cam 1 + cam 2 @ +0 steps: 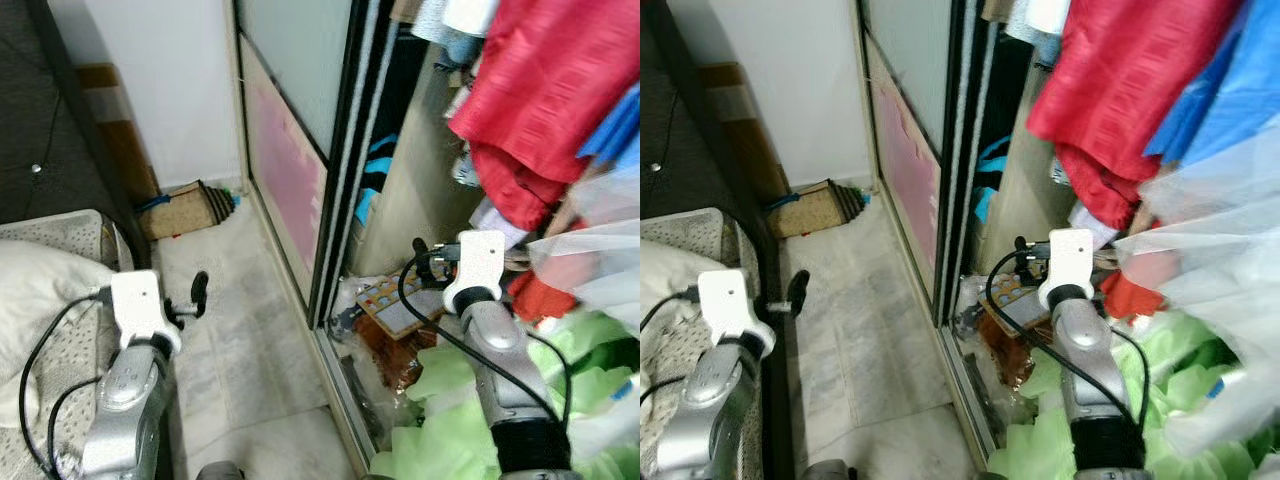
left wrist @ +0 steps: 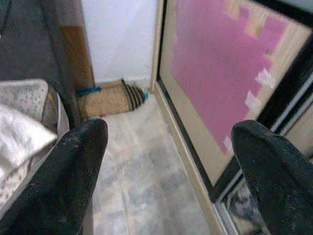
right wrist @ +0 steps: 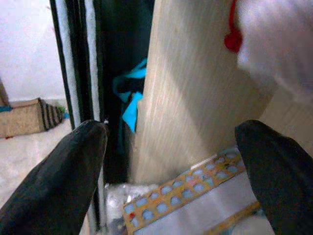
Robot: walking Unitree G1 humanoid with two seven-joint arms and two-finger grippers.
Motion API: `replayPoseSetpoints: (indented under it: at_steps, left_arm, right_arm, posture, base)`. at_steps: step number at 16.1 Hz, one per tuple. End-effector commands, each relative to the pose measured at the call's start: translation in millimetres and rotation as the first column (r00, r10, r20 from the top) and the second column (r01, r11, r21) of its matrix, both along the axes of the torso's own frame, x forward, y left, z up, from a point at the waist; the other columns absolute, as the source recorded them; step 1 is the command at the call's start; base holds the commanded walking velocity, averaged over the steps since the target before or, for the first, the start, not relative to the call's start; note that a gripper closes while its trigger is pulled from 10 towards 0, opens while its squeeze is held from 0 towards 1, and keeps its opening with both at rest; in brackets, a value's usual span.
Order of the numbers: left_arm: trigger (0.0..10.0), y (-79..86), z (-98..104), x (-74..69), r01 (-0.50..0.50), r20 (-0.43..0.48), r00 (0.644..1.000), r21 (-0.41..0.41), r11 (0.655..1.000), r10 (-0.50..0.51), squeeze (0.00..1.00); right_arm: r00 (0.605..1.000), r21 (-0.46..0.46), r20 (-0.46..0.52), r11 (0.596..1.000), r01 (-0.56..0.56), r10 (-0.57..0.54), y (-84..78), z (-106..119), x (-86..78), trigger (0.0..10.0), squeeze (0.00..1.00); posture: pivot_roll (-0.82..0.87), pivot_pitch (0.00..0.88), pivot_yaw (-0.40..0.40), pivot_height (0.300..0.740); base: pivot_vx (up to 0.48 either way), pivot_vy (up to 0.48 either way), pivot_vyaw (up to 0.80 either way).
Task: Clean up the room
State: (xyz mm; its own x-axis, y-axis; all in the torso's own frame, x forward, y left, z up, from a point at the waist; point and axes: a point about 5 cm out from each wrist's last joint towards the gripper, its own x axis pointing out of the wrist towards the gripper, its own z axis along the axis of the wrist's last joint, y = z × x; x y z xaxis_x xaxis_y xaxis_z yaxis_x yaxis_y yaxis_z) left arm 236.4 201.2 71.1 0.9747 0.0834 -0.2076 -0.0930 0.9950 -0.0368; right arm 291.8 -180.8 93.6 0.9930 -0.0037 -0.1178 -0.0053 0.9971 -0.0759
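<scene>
The robot faces an open wardrobe [image 1: 345, 150] with a sliding door. The right hand [image 3: 171, 171], its 2 fingers spread apart and holding nothing, hovers above an orange patterned board [image 1: 395, 305] lying among clutter on the wardrobe floor, below a hanging red garment [image 1: 540, 90]. The left hand [image 2: 168, 166], fingers also apart and empty, hangs over the pale floor [image 1: 240, 330] beside the bed [image 1: 50, 270].

Even, soft daylight; head views fairly sharp, wrist views blurred, wardrobe interior shadowed.
</scene>
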Motion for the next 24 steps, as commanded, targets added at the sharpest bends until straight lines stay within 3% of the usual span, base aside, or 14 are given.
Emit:
replayPoseSetpoints:
  at_steps: [1,3,6,8,11,14,15,16,19,22,24]
  left_arm:
    - [10.0,-0.2,-3.9,-6.7,0.005,-0.026,1.0,0.008,1.0,-0.005,0.0]
    - [10.0,-6.8,-8.4,-12.6,0.043,-0.051,0.998,0.005,0.999,-0.042,0.0]
    - [10.0,-25.4,-4.8,-1.5,0.193,-0.066,0.979,0.031,0.981,-0.191,0.0]
    - [10.0,-26.0,-4.5,1.7,0.223,-0.073,0.973,0.042,0.974,-0.219,0.0]
    - [10.0,-24.4,-7.6,5.4,0.214,-0.081,0.974,0.029,0.976,-0.211,0.0]
    - [10.0,-30.4,-5.6,7.5,0.223,-0.072,0.972,0.009,0.975,-0.222,0.0]
    - [10.0,-33.8,-3.8,8.3,0.243,-0.062,0.968,0.011,0.97,-0.242,0.0]
    - [10.0,-34.2,-1.9,8.6,0.25,-0.06,0.968,0.074,0.966,-0.245,0.0]
    - [10.0,-27.5,-1.6,6.2,0.189,-0.051,0.981,-0.005,0.982,-0.189,0.0]
    - [10.0,-28.7,-2.9,3.5,0.214,-0.06,0.975,-0.015,0.977,-0.214,0.0]
    - [10.0,-28.6,-2.1,5.4,0.16,-0.088,0.983,0.019,0.987,-0.158,0.0]
  right_arm:
    - [0.999,0.003,-0.037,0.999,0.039,-0.038,-6.2,-7.0,-4.1,10.0,0.0]
    - [0.997,-0.045,-0.046,0.997,0.056,-0.058,-7.7,-11.5,-8.1,10.0,0.0]
    - [0.984,0.018,-0.037,0.984,0.176,-0.175,-15.6,-13.0,-6.0,10.0,0.0]
    - [0.98,0.017,-0.034,0.98,0.196,-0.196,-16.5,-14.0,-8.7,10.0,0.0]
    - [0.977,0.008,-0.053,0.978,0.208,-0.208,-17.5,-20.5,-16.7,10.0,0.0]
    - [0.985,-0.007,-0.035,0.985,0.171,-0.171,-12.3,-16.2,-11.0,10.0,0.0]
    - [0.989,-0.031,-0.016,0.989,0.146,-0.146,-8.5,-12.2,-6.8,10.0,0.0]
    - [0.991,-0.031,-0.008,0.99,0.135,-0.135,-6.0,-10.0,-4.4,10.0,0.0]
    - [0.996,-0.03,-0.01,0.996,0.084,-0.084,0.5,-8.5,-1.7,10.0,0.0]
    - [0.998,-0.034,-0.018,0.997,0.067,-0.068,1.6,-10.1,-2.7,10.0,0.0]
    - [0.999,-0.026,-0.02,0.998,0.051,-0.051,3.7,-9.4,-1.3,10.0,0.0]
  posture:
    - [-0.01,0.0,-0.03,0.74]
    - [0.0,0.0,-0.021,0.74]
    - [-0.01,0.0,0.016,0.74]
    - [-0.02,0.0,0.034,0.74]
    - [-0.03,0.0,0.031,0.74]
    - [-0.03,0.0,0.028,0.74]
    - [-0.03,0.0,0.023,0.74]
    - [-0.03,0.0,0.018,0.74]
    - [-0.02,0.0,-0.007,0.74]
    - [-0.02,0.0,-0.013,0.74]
    - [-0.02,0.0,-0.017,0.74]
  base:
    - [0.0,0.0,0.0]
    - [0.0,0.0,0.0]
    - [0.0,0.0,0.0]
    - [0.0,0.0,0.0]
    - [0.0,0.0,0.0]
    - [0.0,0.0,0.0]
    - [0.0,0.0,0.8]
    - [0.0,0.0,0.8]
    - [0.0,0.0,0.8]
    - [0.0,0.0,0.8]
    - [0.0,0.0,0.8]
